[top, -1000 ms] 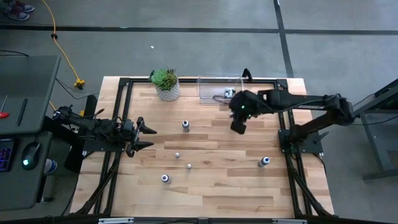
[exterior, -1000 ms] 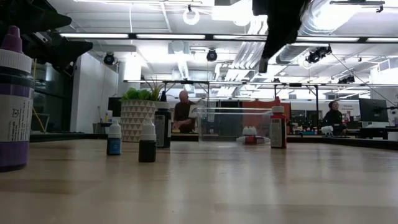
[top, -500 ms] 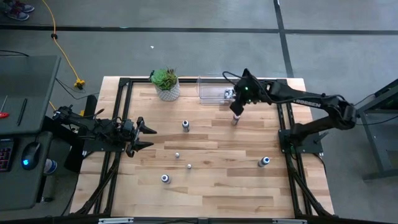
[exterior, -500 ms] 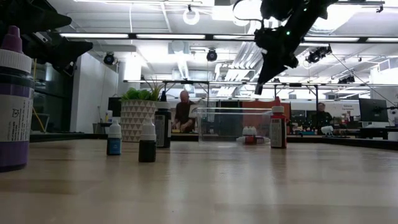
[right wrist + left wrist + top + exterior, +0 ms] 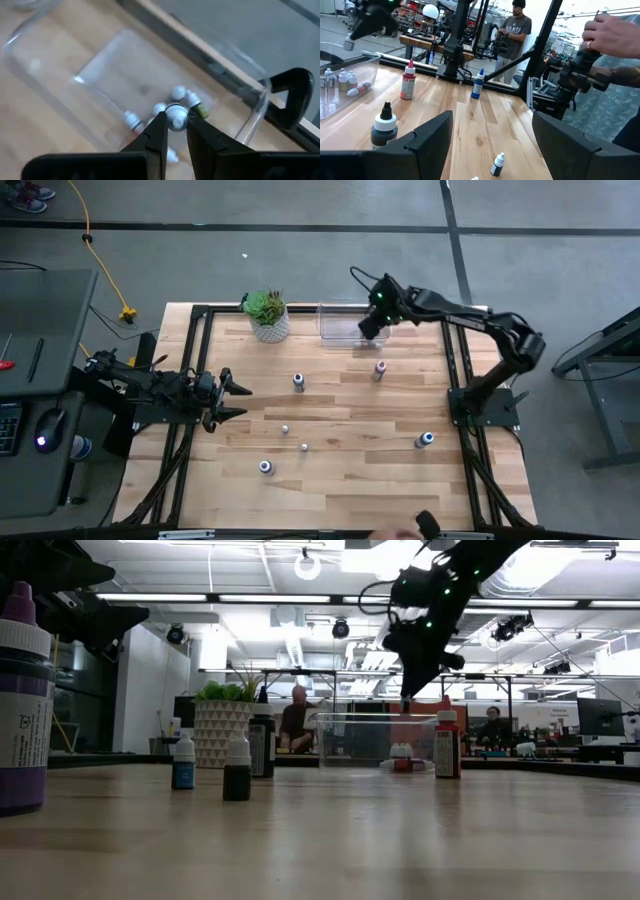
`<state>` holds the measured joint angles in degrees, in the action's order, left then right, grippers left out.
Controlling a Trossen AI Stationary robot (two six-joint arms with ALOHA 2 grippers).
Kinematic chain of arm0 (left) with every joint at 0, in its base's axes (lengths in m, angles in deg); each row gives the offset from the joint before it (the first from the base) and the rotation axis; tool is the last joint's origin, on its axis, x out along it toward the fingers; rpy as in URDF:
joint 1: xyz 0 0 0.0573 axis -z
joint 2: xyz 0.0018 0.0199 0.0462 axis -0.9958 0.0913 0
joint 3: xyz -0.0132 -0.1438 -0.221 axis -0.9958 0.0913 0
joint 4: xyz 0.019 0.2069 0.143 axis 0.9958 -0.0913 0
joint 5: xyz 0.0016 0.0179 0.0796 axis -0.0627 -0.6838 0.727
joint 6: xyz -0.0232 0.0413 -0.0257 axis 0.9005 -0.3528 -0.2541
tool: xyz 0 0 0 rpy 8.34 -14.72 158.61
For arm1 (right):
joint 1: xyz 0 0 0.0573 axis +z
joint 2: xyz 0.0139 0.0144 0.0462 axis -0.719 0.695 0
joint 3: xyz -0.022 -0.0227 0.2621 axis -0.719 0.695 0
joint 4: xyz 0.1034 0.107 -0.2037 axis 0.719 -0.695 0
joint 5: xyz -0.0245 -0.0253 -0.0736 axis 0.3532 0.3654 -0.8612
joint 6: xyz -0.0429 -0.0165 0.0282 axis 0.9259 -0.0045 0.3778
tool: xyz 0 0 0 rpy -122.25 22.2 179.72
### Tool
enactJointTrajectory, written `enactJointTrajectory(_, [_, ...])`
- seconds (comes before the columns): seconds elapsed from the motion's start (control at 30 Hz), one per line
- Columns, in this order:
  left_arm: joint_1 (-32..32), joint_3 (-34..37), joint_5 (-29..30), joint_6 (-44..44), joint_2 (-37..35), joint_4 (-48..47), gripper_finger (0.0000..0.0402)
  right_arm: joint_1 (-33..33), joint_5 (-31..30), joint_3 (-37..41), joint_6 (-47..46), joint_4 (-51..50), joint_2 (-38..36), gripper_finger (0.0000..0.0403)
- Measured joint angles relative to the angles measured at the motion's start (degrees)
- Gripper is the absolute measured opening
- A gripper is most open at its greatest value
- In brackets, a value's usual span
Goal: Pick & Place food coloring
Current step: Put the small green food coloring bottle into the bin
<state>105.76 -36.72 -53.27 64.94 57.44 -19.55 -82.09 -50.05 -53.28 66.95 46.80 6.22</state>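
Holding a small white-capped food coloring bottle (image 5: 176,118) between its fingertips, the right gripper (image 5: 368,326) hangs above the clear plastic bin (image 5: 336,312) at the table's far edge, beside the green potted plant (image 5: 267,314). A few bottles (image 5: 133,120) already lie in the bin's bottom. To finish this step well, I would judge the gripper should sit squarely over the bin's middle and come low before letting go, so the bottle does not bounce off the wall or the ones beneath. More remain on the wood: a red-topped bottle (image 5: 379,369) just in front of the bin, a dark-capped one (image 5: 298,382), a blue one (image 5: 425,440). The left gripper (image 5: 232,400) waits with spread fingers near the table's left side.
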Motion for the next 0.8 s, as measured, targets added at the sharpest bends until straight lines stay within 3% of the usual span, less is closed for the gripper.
enactJointTrajectory(0.4, [0.0, 0.0, 0.0, 0.0, 0.0, 0.0, 0.0271, -6.8, 5.7, -13.5, -2.2, -7.0, 16.4, 0.005])
enactJointTrajectory(0.8, [0.0, 0.0, 0.0, 0.0, 0.0, 0.0, 0.0271, -9.0, 6.0, -15.3, -3.2, -6.2, 21.3, 0.0054])
